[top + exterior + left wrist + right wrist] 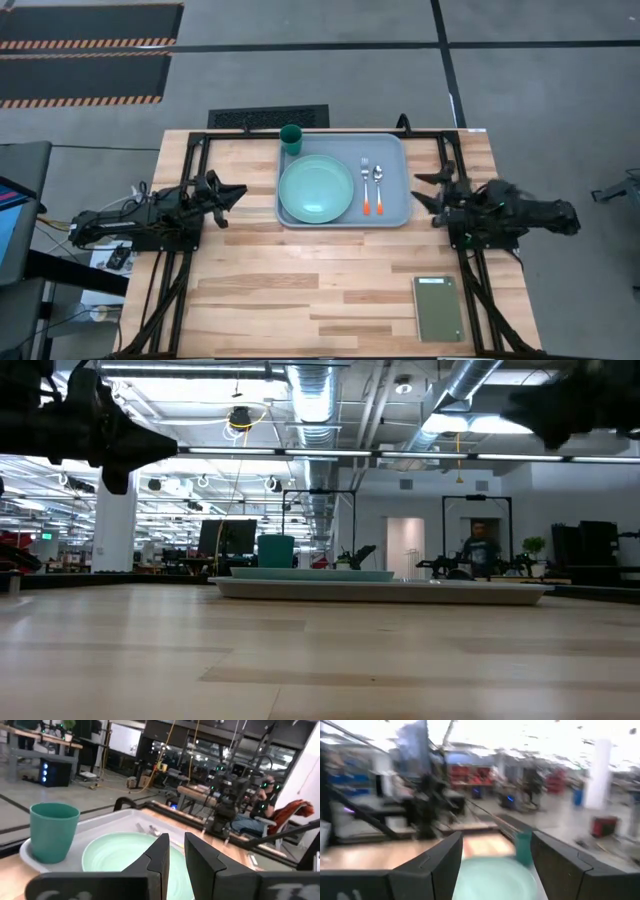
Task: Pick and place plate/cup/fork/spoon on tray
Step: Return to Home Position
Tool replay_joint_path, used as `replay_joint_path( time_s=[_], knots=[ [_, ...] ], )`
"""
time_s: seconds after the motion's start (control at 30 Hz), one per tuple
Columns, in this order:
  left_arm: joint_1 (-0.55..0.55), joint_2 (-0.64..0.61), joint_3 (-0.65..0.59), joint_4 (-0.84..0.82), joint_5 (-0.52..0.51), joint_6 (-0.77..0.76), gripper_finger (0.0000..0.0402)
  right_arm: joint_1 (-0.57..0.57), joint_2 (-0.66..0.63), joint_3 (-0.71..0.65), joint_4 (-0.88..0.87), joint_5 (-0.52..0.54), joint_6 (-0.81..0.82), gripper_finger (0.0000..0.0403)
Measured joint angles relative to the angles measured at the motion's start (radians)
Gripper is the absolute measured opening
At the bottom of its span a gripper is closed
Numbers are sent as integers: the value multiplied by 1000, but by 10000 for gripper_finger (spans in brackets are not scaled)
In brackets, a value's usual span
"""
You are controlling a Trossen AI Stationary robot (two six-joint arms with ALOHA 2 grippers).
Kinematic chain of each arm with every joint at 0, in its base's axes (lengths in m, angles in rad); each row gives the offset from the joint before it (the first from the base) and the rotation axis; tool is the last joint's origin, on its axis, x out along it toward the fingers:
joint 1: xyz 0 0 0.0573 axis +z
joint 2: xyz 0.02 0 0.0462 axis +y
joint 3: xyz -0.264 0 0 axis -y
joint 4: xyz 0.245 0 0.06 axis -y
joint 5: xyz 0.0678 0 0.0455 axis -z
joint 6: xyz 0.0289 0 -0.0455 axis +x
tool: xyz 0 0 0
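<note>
The pale blue-grey tray (394, 212) lies at the table's far middle. On it lie the mint-green plate (316, 188) at its left, the fork (366, 186) and the spoon (379, 186) side by side at its right, orange handles toward the near edge. The dark green cup (291, 138) stands upright in its far-left corner. My left gripper (234, 200) hovers left of the tray, empty, its fingers a narrow gap apart (176, 851). My right gripper (424, 192) hovers right of the tray, partly open (496, 850) and empty.
A small dark green-grey slab (438, 308) lies flat near the table's near right corner. Bare wood runs between the tray and the near edge. A person stands far off in the room behind the table (481, 545).
</note>
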Motion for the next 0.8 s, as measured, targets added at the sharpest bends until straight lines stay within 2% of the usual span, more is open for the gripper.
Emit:
replay_joint_path(
  time_s=[0.1, 0.23, 0.33, 0.43, 0.53, 0.63, 0.7, 0.8],
  knots=[
    [0, -1, 4, 21, 22, 0, 46, 1, 0, 168, -209, -73, -18, 260],
    [0, 0, 4, 4, 57, 0, 46, 38, -1, 338, -376, -76, 18, 260],
    [0, 0, 4, 4, 60, 0, 46, 69, -1, 309, -390, -74, 23, 260],
    [0, 0, 4, 8, 66, -1, 46, 92, 0, 222, -252, -29, -22, 260],
    [0, 0, 6, 10, 109, -8, 46, 107, -1, 211, -115, 104, -138, 260],
    [0, 0, 6, 9, 131, -2, 46, 107, -1, 214, -96, 222, -139, 260],
    [0, 0, 3, 9, 131, 13, 46, 108, -1, 212, -161, 207, -88, 260],
    [0, -1, -6, -9, 131, 25, 46, 108, -1, 157, -242, 128, 24, 260]
  ],
)
